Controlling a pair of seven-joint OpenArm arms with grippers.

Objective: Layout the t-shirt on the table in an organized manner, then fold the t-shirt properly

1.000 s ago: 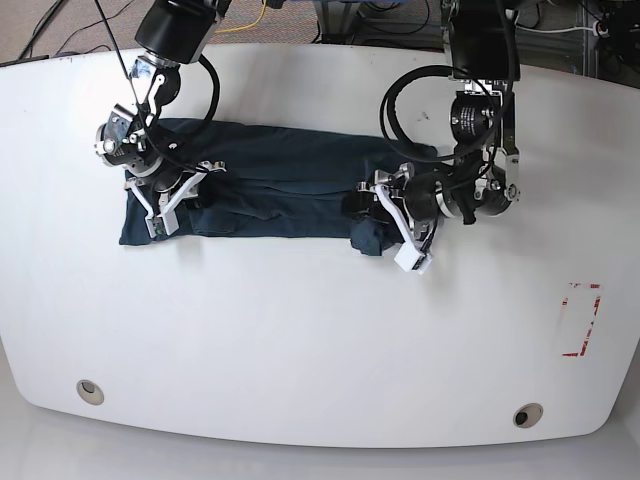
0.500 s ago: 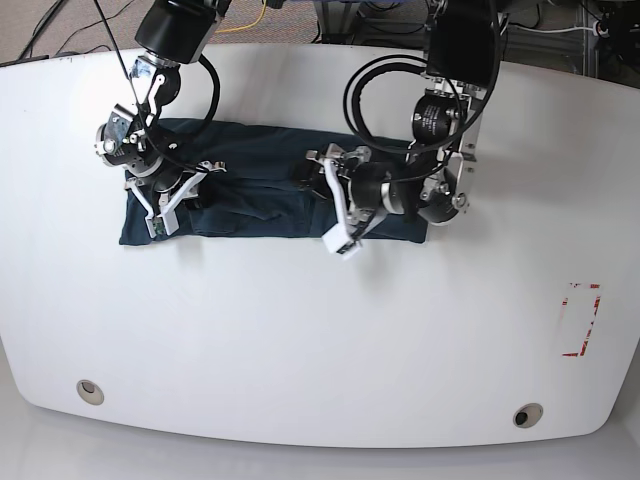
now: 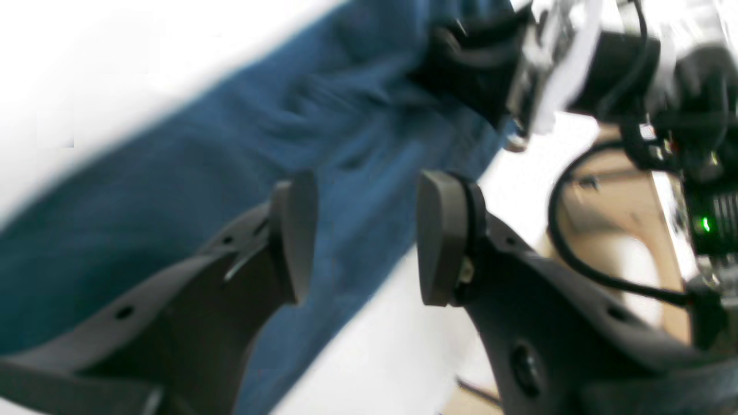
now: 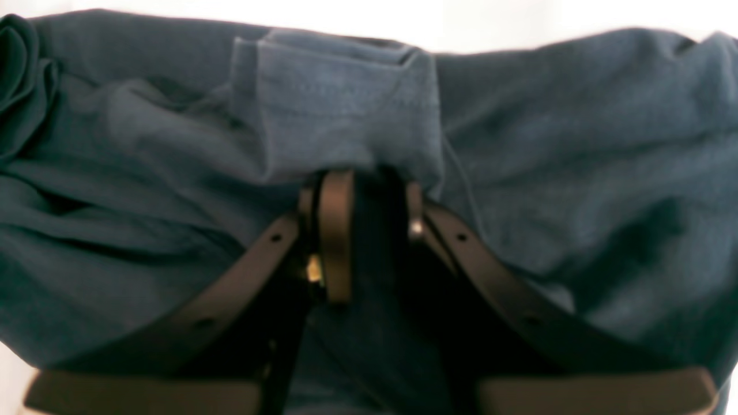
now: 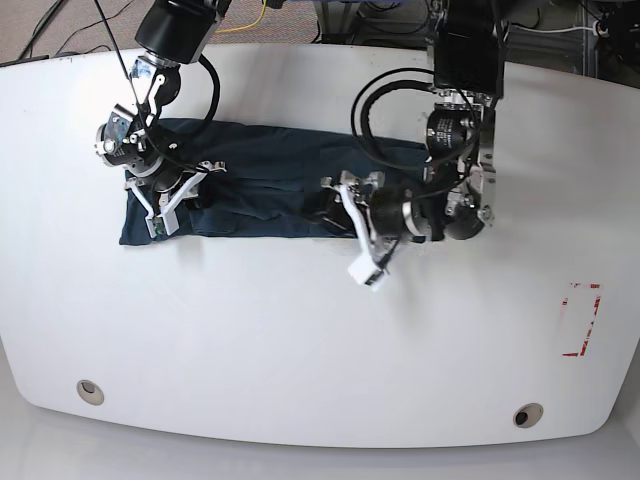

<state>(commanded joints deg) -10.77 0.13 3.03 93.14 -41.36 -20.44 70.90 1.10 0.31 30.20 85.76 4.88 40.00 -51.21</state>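
The dark navy t-shirt [image 5: 270,185] lies as a long folded strip across the far half of the white table [image 5: 300,340]. My right gripper [image 5: 165,205] rests on the strip's left end. In the right wrist view this gripper [image 4: 375,225] is shut on a fold of the t-shirt [image 4: 340,109], with a hemmed flap standing just beyond the fingertips. My left gripper [image 5: 345,225] hovers at the strip's front edge, right of the middle. In the left wrist view it [image 3: 366,236] is open with nothing held, over the blue cloth [image 3: 230,150] and its edge.
A red tape rectangle [image 5: 582,320] marks the table at the right. Two round grey grommet holes [image 5: 90,391] [image 5: 527,414] sit near the front edge. Cables and floor lie beyond the table's far edge.
The left arm swung left over the t-shirt, then came back slightly right and toward the front edge. The right arm has stayed in place.
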